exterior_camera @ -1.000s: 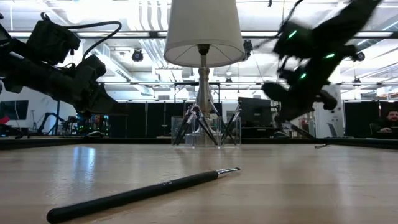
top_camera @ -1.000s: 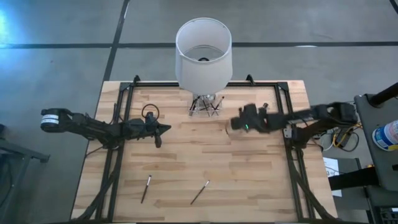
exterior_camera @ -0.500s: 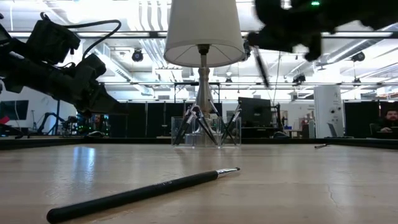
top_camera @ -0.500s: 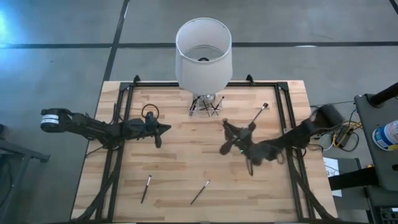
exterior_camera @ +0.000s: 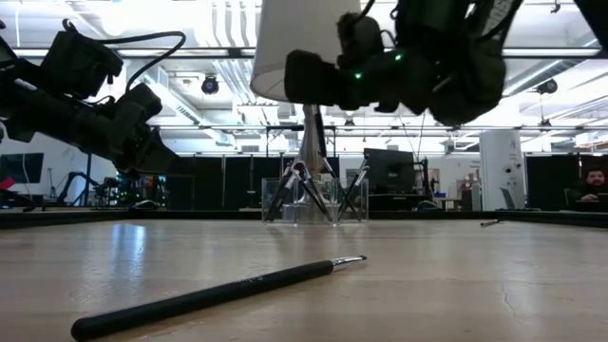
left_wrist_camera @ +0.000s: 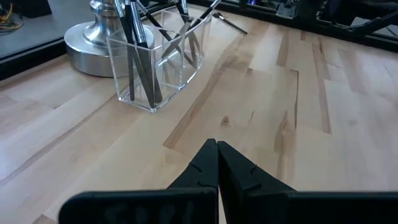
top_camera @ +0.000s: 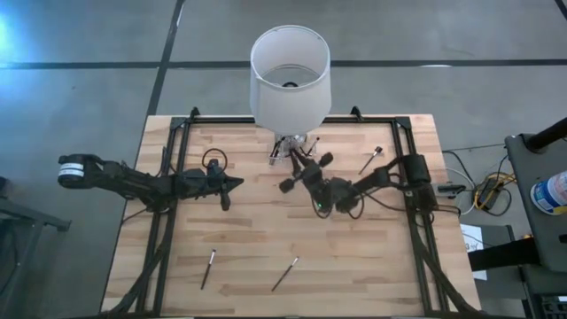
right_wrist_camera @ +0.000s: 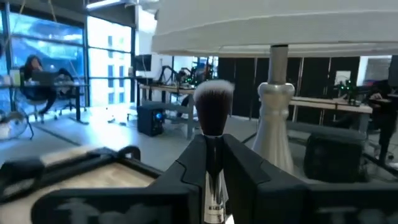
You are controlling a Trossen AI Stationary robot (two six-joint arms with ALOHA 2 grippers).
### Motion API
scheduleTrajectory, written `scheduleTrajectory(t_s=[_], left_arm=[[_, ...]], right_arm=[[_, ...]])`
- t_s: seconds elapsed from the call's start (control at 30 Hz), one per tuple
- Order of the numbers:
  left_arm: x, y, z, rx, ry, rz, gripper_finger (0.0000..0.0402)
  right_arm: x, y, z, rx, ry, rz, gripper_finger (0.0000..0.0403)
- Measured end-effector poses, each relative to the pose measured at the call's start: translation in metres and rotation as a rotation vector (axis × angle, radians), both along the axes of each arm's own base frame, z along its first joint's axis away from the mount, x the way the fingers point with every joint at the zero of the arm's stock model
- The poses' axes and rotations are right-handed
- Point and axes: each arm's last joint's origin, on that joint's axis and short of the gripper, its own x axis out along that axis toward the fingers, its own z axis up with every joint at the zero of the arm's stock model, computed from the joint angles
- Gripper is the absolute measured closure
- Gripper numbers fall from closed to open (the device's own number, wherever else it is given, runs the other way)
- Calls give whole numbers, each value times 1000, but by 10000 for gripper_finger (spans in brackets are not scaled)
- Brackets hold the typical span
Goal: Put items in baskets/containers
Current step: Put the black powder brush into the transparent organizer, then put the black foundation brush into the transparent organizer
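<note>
Wood table (top_camera: 266, 230) | bg: workshop, maybe a seated person (right_wrist_camera: 32, 71) | left gripper (left_wrist_camera: 217, 149) closed | right gripper (right_wrist_camera: 214, 152) clamps brush (right_wrist_camera: 214, 102)

we've got the right gripper (top_camera: 297, 168) clamped on a brush (right_wrist_camera: 214, 109) beside the lamp (top_camera: 290, 75), left gripper (top_camera: 236, 183) closed, parked further off

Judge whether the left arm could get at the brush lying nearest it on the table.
Probably yes. The left gripper, shut and empty, hangs over bare wood, and the brush lies in the open with nothing between; the right gripper is at the holder.
</note>
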Motion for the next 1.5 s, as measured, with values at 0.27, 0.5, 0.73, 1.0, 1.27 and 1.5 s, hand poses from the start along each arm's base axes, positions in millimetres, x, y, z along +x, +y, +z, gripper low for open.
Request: scheduleTrajectory(t_s=[0.27,0.5,0.73,1.0,1.27,1.5], left_arm=[[0,0,0,1,0,0,402],[0,0,0,1,0,0,402],[0,0,0,1,0,0,402],[0,0,0,0,0,0,402],[0,0,0,-1,0,0,402],[0,0,-2,-13,13,3,401]], right_arm=[[1,-42,-7,53,-98,-34,372],[0,-66,-14,90,-85,-58,373],[1,-77,-28,198,-74,-68,373],[6,-79,-31,239,-56,-74,331],[12,-80,-31,247,12,-86,296],[12,-67,-21,227,138,-67,311]])
